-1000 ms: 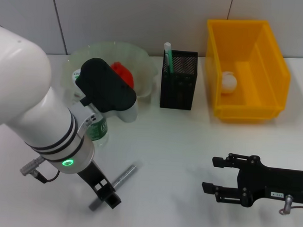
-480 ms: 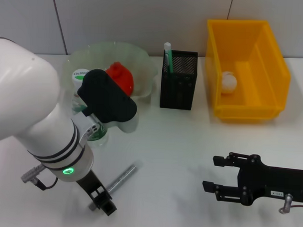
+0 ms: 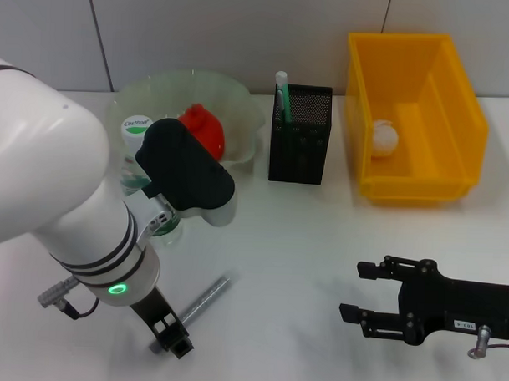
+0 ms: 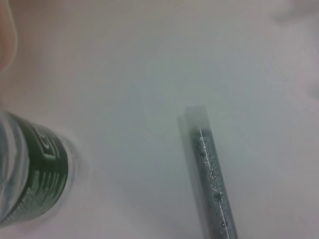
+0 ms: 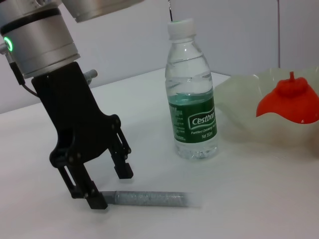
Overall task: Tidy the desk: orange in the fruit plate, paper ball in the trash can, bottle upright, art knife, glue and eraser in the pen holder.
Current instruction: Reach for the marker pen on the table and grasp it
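White desk (image 3: 294, 242) is where we are lowering our left gripper (image 5: 102, 186), fingers spread astride the grey art knife (image 5: 149, 199), its near end hiding behind one finger, while our right gripper (image 3: 369, 296) is hovering open, empty.

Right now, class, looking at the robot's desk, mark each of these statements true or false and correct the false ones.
1. The bottle stands upright. True.
2. The left pincer is open, straddling one end of the grey art knife. True.
3. The paper ball lies on the table beside the bin. False: it is inside the yellow trash can.
4. The right pincer holds the glue. False: it is open and empty, low on the right side of the table.
5. The orange is in the fruit plate. True.
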`<act>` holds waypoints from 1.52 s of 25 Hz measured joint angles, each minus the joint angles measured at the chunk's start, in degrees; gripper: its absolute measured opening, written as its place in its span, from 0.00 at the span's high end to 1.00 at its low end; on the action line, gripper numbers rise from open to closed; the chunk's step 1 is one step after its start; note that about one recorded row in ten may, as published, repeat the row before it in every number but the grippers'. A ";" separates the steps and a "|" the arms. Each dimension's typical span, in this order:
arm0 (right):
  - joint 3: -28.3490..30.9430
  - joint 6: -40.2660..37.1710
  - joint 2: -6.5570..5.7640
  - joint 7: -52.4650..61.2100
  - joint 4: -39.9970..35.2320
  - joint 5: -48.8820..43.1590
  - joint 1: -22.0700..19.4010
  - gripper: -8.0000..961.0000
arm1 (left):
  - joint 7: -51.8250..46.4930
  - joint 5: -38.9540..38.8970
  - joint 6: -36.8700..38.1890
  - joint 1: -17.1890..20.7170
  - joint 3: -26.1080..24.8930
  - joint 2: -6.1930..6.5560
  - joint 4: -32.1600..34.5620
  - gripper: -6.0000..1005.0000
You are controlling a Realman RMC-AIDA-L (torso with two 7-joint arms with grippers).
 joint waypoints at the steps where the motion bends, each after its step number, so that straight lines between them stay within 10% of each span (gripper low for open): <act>1: 0.00 0.01 0.00 0.00 -0.02 0.00 0.00 0.23 | 0.00 0.00 0.00 0.00 0.08 0.00 0.00 0.30; 38: -0.09 0.00 0.00 0.00 -0.02 0.00 0.25 0.23 | 0.07 -0.33 -0.81 -0.08 1.42 0.00 -0.27 0.54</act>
